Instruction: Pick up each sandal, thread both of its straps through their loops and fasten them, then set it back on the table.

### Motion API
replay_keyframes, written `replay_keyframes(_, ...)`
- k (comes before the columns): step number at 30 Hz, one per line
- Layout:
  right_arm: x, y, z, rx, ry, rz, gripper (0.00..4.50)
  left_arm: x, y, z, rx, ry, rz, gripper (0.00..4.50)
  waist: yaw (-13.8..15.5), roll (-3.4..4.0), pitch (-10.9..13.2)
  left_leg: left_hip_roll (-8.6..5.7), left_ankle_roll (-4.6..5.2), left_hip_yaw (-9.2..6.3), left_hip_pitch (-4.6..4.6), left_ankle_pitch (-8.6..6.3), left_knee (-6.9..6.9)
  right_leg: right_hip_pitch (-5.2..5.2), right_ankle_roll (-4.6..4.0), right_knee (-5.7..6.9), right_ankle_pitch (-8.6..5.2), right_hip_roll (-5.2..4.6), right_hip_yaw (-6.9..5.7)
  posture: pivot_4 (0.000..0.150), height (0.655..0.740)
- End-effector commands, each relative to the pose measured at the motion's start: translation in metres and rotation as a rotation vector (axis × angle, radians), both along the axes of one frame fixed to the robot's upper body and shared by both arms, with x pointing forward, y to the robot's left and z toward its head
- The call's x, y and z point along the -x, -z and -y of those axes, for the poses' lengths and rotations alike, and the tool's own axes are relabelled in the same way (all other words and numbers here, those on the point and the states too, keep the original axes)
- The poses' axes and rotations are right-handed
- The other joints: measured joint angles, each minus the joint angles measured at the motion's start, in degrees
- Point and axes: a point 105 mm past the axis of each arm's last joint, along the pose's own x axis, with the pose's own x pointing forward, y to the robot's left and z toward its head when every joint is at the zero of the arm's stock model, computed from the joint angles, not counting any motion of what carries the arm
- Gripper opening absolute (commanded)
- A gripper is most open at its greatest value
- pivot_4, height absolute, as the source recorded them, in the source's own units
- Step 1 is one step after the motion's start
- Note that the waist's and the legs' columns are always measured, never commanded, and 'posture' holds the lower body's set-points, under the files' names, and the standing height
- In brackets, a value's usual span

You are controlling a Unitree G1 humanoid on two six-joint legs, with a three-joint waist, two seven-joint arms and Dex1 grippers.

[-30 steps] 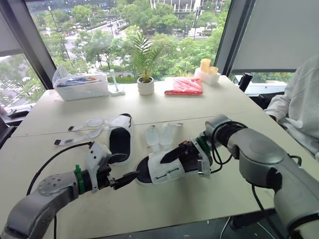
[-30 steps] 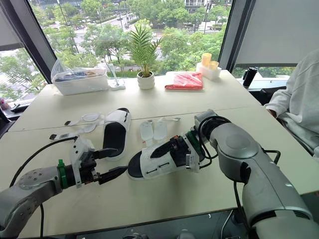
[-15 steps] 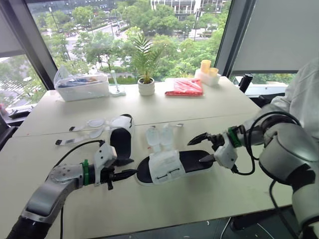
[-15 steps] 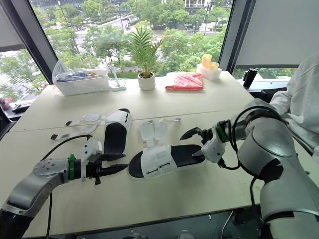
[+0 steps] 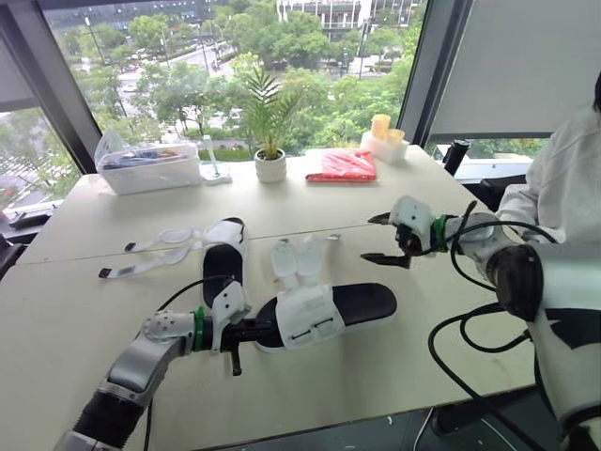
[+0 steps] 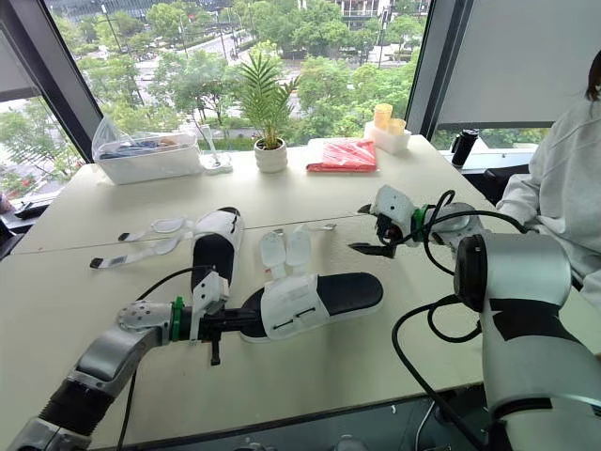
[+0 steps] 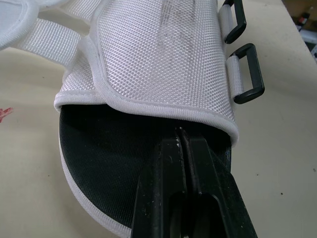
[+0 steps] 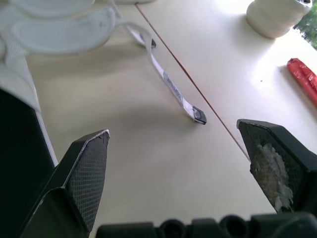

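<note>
The near sandal, black sole with a white upper, lies flat on the table, its two strap flaps unthreaded behind it. My left gripper is shut at its toe end. In the left wrist view the joined fingertips rest on the black insole, right at the edge of the white upper. I cannot tell if they pinch it. Black loops stick out at the upper's side. My right gripper is open above the table, on the window side of the heel. The second sandal lies farther left, straps spread out.
Along the window stand a clear plastic box, a potted plant, a red packet and yellow cups. A person in white sits at the right edge. A loose strap lies on the table before my right gripper.
My left gripper has shut and moved in to the sandal's toe. The right gripper let go of the sandal and pulled back up and right. The sandal now lies flat.
</note>
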Motion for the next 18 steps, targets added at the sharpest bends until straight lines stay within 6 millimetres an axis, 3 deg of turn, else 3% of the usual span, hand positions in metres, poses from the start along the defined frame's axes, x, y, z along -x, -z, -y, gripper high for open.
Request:
replay_keyframes(1,-0.002,-0.019,-0.006,-0.128,0.012,-0.051,4.5,-0.004,0.003,0.003,-0.025,0.004,0.029,0.06,0.17,0.0,0.0,-0.01,0.0,0.0,0.0,0.0,0.01,0.0,0.0,0.0,0.0,-0.01,0.0,0.15,0.74)
replay_keyframes(6,0.0,-0.011,-0.019,-0.251,0.036,-0.288,4.5,-0.006,0.001,0.014,0.02,-0.002,0.022,0.06,0.76,0.01,0.0,-0.04,-0.01,0.01,0.0,-0.01,0.02,0.0,0.01,0.0,0.0,-0.07,-0.01,0.15,0.74)
replay_keyframes(11,0.011,0.003,-0.047,-0.39,0.025,-0.614,4.5,-0.004,0.004,0.02,0.021,0.012,0.013,0.06,0.9,0.01,0.0,-0.07,0.0,0.01,-0.01,-0.01,0.03,0.0,0.01,0.01,0.01,-0.14,-0.03,0.15,0.74)
replay_keyframes(18,0.008,0.027,-0.064,-0.472,0.106,-0.872,4.5,-0.007,0.005,0.023,0.023,0.009,0.016,0.06,1.11,0.02,-0.01,-0.2,0.02,-0.04,-0.07,-0.03,0.06,-0.05,0.03,0.01,0.01,-0.28,-0.04,0.15,0.74)
